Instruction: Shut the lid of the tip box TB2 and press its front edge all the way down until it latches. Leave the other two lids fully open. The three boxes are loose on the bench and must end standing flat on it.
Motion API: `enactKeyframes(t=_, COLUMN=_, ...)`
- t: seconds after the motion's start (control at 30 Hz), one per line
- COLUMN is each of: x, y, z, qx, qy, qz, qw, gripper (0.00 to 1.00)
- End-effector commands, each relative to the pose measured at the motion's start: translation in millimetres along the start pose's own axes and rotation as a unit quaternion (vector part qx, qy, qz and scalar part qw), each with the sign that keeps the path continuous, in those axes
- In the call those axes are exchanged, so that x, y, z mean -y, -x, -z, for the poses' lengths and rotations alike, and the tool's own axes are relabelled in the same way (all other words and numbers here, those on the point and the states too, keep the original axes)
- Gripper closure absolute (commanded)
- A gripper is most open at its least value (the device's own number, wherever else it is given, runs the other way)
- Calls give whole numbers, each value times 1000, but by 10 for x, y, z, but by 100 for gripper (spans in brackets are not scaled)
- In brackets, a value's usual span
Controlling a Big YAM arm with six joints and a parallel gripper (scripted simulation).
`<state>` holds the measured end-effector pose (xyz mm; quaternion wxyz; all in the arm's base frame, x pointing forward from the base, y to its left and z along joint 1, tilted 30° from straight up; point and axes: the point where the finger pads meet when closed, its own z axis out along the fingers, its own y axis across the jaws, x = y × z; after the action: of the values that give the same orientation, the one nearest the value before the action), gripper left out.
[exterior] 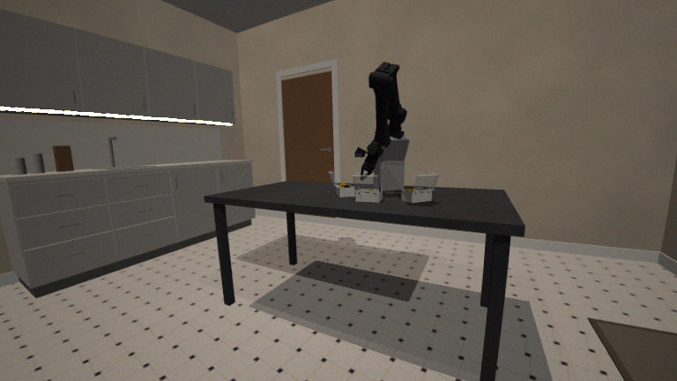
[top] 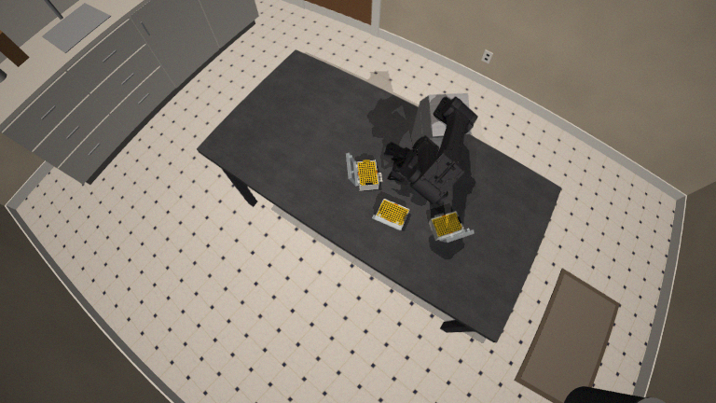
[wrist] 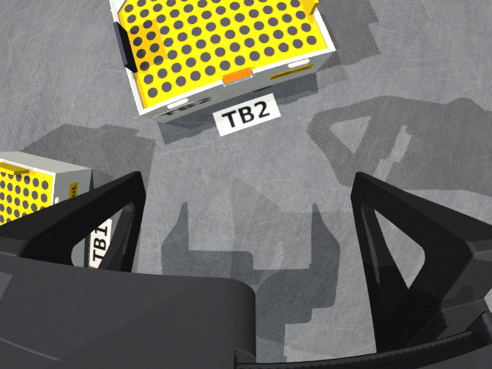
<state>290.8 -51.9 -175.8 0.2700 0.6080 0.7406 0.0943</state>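
TB2 point(wrist: 222, 43) is a white tip box with a yellow hole rack, an orange latch tab point(wrist: 237, 76) on its front edge and a TB2 label point(wrist: 246, 114) on the bench before it. It is the left box of the three point(top: 364, 172) point(exterior: 343, 189). Its lid point(top: 349, 168) stands open on the far side and is cut off in the wrist view. My gripper point(wrist: 248, 183) point(top: 392, 162) point(exterior: 361, 163) is open and empty. It hangs above the bench on TB2's front side, a short way from the label, touching nothing.
TB1 point(wrist: 35, 186) point(top: 391, 214) sits close under my left finger with its lid open. The third box point(top: 447, 225) stands further right, lid open. The arm's grey pedestal point(top: 440, 118) is behind me. The bench's front edge runs some way beyond the boxes.
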Motion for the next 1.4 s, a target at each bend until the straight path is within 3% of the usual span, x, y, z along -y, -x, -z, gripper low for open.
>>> enactKeyframes(t=0.0, x=-4, y=-110, z=-122, qx=-1, qy=4, qz=-9, qw=1000, gripper=0)
enactKeyframes(t=0.4, x=13, y=-367, z=-553, qx=-1, qy=1, qz=-8, qw=1000, gripper=0)
enactKeyframes(t=0.5, x=70, y=-326, z=-479, qx=-1, qy=-6, qz=-7, qw=1000, gripper=0)
enactKeyframes(t=0.57, x=12, y=-317, z=-454, qx=1, qy=1, qz=-12, qw=1000, gripper=0)
enactKeyframes(t=0.7, x=2, y=-316, z=-462, qx=1, qy=2, qz=-13, qw=1000, gripper=0)
enactKeyframes(t=0.73, x=70, y=-326, z=-479, qx=-1, qy=-6, qz=-7, qw=1000, gripper=0)
enactKeyframes(t=1.37, x=70, y=-326, z=-479, qx=-1, qy=-6, qz=-7, qw=1000, gripper=0)
